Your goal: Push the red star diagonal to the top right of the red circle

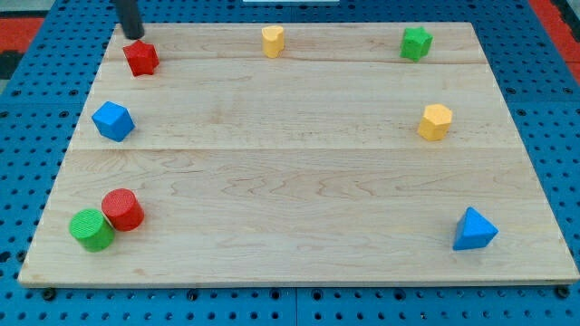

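My tip [135, 36] sits in the upper left of the frame, just above the red star [140, 58] and right at its top edge; whether they touch, I cannot tell. No hand on this rig, only the dark rod, so there is nothing open or closed to report. The red star lies near the top-left corner of the wooden worktop [299, 181]. Well below it, lower left, the red circle [122, 209] stands pressed against a green cylinder [91, 229]. Between them, a blue cube-like block [113, 120]. Along the top: a yellow block [273, 41], a green star [416, 43]. Right side: a yellow hexagon [435, 121]; lower right, a blue pyramid [474, 229].
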